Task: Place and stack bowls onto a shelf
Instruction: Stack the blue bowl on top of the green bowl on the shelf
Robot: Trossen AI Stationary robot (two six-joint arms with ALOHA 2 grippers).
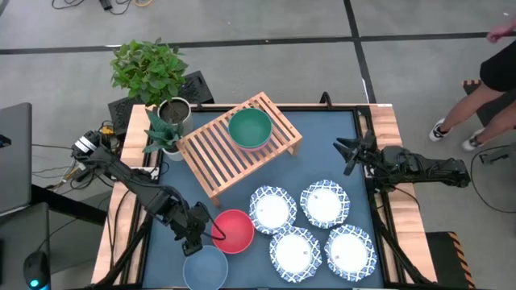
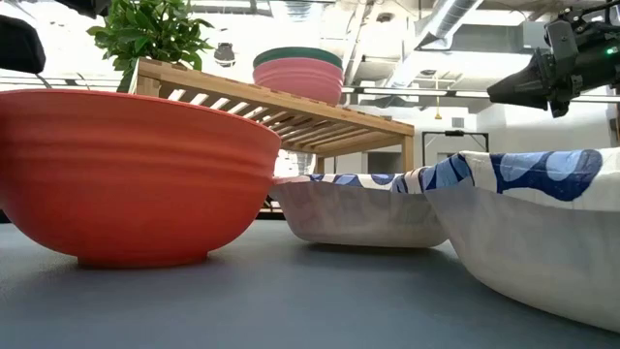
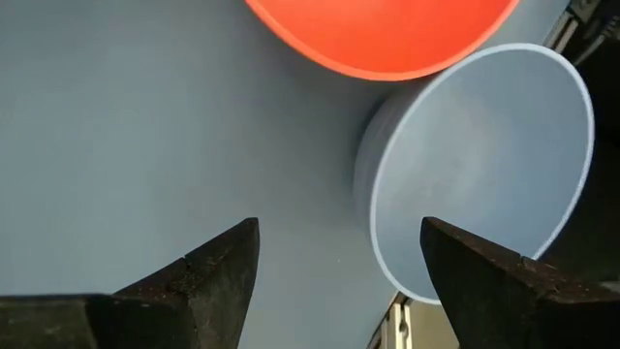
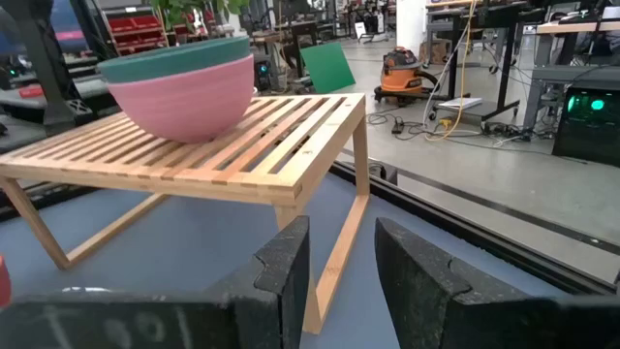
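High view gives me the slatted light-wood shelf [image 1: 239,143] mid-table, with the dark green bowl nested in the pink bowl [image 1: 251,129] on its top. My left gripper [image 1: 199,234] hangs low near the front edge with fingers wide and nothing between them, left of the red bowl [image 1: 234,230] and at the back-left rim of the grey-blue bowl [image 1: 205,267]. Four white blue-rimmed dishes [image 1: 272,208] sit beside them. My right gripper [image 1: 348,152] waits at the table's right side, fingers narrowly parted and holding nothing.

No legible text, labels, brand names, nos. or signs are seen in any view; nothing readable on bowls, shelf, arms or bkgd equipment.
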